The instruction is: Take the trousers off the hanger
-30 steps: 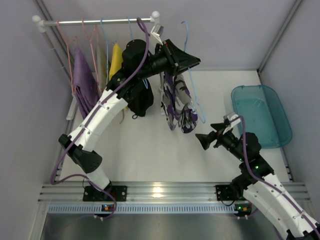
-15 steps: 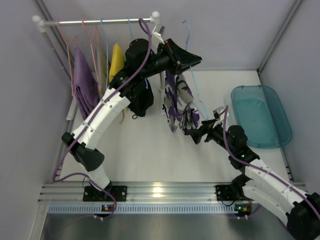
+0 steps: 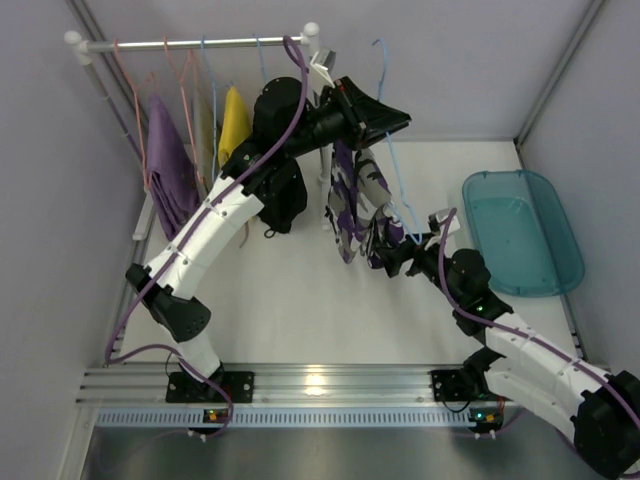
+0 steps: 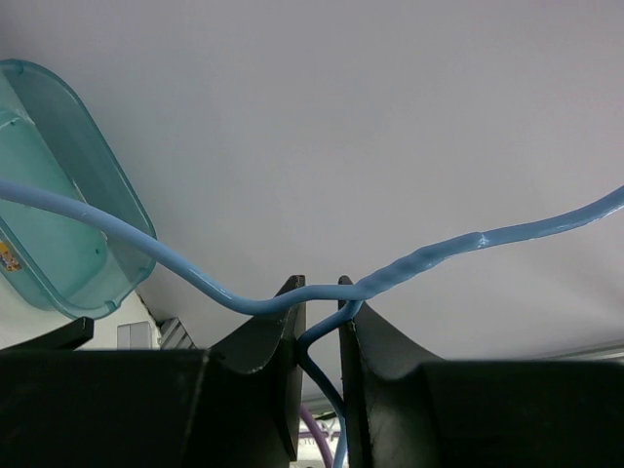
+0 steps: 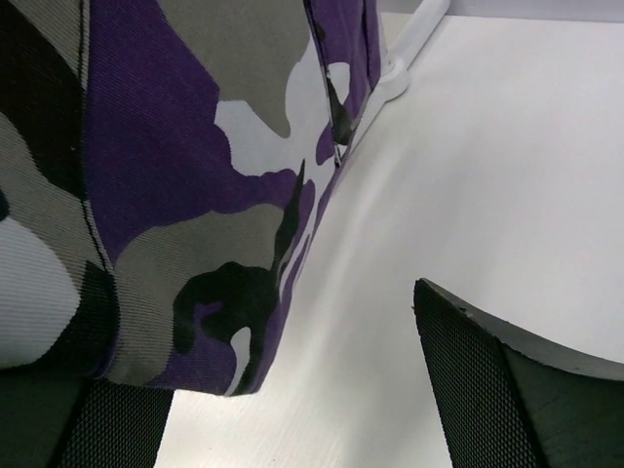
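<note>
You are at the step of pulling the cloth off: the left gripper (image 4: 322, 292) pinches the neck of the blue wire hanger (image 4: 224, 291) and holds it above the table (image 3: 300, 320), with the camouflage trousers (image 3: 355, 195) draped over it. The right gripper (image 5: 292, 390) has its fingers (image 5: 507, 390) spread wide, and the lower hem hangs just at their mouth, not pressed. Next, I judge, you need to close on this hem and draw it down and away while the left one holds the hanger firm; the black trousers (image 3: 285, 200) hang apart, near the rail (image 3: 200, 43).

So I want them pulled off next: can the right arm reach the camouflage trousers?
Likely yes: the right gripper, jaws open, sits unobstructed at the hem of the camouflage trousers, while the left gripper holds the blue hanger.
</note>
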`<state>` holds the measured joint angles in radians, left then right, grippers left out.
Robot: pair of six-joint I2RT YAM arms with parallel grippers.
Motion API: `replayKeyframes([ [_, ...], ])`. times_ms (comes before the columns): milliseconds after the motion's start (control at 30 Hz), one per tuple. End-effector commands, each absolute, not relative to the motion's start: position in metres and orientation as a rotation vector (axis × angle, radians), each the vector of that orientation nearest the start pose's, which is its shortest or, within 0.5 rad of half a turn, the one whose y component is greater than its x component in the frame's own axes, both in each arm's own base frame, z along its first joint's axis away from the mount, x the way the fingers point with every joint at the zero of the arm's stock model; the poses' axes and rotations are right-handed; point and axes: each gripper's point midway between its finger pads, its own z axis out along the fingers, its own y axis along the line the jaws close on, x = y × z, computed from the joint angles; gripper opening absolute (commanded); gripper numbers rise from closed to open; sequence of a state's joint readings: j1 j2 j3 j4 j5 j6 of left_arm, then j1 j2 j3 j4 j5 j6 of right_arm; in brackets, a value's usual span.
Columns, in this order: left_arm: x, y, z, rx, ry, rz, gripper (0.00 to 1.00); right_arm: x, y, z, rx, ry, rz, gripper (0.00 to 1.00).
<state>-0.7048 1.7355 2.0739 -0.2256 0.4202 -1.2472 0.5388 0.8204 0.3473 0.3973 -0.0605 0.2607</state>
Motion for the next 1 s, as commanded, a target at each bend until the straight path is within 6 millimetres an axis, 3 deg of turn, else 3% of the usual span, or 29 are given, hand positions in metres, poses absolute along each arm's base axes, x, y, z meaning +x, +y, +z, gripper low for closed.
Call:
replayKeyframes([
  [0, 0.271, -0.379, 0.618, 0.080, 1.414, -1.927, 0.00, 0.288, 0.188, 0.251, -0.214, 1.481, 0.633, 0.88],
  [233, 0.271, -0.383, 0.616, 0.082, 1.420, -1.929, 0.00, 0.279, 0.204, 0.265, -0.261, 1.449, 0.740, 0.99],
  [567, 0.265, -0.383, 0.623, 0.102, 1.384, -1.947, 0.00, 0.281, 0.210, 0.271, -0.282, 1.441, 0.731, 0.99],
  [667, 0.264, -0.383, 0.624, 0.104, 1.383, -1.948, 0.00, 0.291, 0.199, 0.269, -0.241, 1.453, 0.650, 0.89],
  [767, 0.263, -0.382, 0.625, 0.109, 1.381, -1.952, 0.00, 0.299, 0.187, 0.267, -0.203, 1.460, 0.570, 0.72],
  [967, 0.258, -0.385, 0.621, 0.110, 1.403, -1.965, 0.00, 0.304, 0.187, 0.278, -0.171, 1.433, 0.578, 0.65],
])
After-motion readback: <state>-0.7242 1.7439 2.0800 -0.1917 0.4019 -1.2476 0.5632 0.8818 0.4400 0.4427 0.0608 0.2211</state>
